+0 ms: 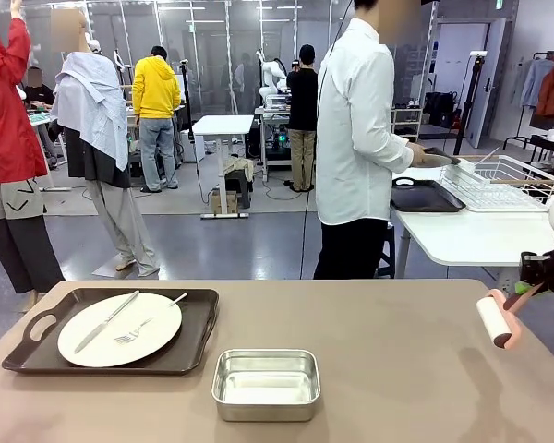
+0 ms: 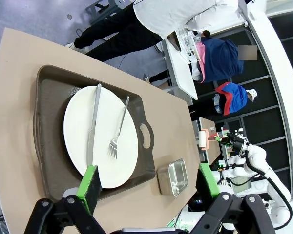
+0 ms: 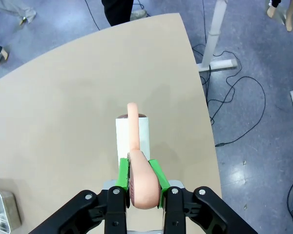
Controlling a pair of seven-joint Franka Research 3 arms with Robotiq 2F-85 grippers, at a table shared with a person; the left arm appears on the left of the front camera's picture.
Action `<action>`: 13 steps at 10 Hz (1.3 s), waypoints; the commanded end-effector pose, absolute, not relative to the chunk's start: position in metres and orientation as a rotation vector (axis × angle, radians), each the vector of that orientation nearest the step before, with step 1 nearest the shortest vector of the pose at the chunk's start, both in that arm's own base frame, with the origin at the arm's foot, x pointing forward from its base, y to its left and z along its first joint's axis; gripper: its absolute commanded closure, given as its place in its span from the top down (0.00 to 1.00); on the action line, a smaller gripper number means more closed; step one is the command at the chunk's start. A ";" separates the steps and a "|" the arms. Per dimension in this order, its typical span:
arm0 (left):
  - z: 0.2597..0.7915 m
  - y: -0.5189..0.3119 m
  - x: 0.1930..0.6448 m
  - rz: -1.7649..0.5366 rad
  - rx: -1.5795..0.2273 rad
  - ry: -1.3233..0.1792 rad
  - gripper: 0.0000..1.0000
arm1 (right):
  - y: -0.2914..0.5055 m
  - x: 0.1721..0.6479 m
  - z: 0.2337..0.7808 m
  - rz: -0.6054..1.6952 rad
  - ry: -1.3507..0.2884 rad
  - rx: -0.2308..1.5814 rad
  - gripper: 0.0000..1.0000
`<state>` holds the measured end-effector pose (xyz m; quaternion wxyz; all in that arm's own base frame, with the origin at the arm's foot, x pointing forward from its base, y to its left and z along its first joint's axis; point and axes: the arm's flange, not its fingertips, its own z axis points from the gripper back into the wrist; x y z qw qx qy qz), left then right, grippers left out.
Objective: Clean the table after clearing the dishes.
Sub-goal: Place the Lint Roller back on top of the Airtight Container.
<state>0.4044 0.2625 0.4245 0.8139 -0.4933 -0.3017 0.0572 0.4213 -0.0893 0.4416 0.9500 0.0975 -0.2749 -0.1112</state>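
On the left of the brown table (image 1: 397, 369) lies a dark handled tray (image 1: 189, 343) with a white plate (image 1: 120, 329), a knife (image 1: 106, 321) and a fork (image 1: 146, 323). From the side, my left gripper (image 2: 149, 183) points open toward this tray (image 2: 49, 146) and plate (image 2: 100, 134). At the table's right edge my right gripper (image 1: 534, 280) is shut on the pink handle of a lint roller (image 1: 492, 318). The roller (image 3: 132, 139) has its white roll held just above the tabletop (image 3: 63, 122), and my right gripper (image 3: 139, 178) clamps the handle.
A small steel pan (image 1: 265, 382) sits at the table's front middle. A person in a white shirt (image 1: 355, 138) stands at the far side, turned to a white side table (image 1: 471, 235) with a wire rack (image 1: 499, 182) and a dark tray (image 1: 425, 196).
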 end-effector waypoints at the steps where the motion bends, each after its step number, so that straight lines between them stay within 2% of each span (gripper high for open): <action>1: 0.426 0.265 0.402 0.109 -1.062 -0.650 1.00 | -0.087 0.423 0.444 -0.238 -0.565 0.195 0.22; 8: 0.426 0.265 0.402 0.109 -1.062 -0.650 1.00 | -0.089 0.421 0.442 -0.225 -0.559 0.198 0.22; 9: 0.426 0.265 0.402 0.109 -1.062 -0.650 1.00 | -0.064 0.422 0.463 -0.086 -0.614 0.243 0.22; 10: 0.426 0.265 0.402 0.109 -1.062 -0.650 1.00 | -0.038 0.421 0.484 0.047 -0.599 0.377 0.22; 13: 0.426 0.265 0.402 0.109 -1.062 -0.650 1.00 | 0.055 0.399 0.537 0.448 -0.628 0.400 0.22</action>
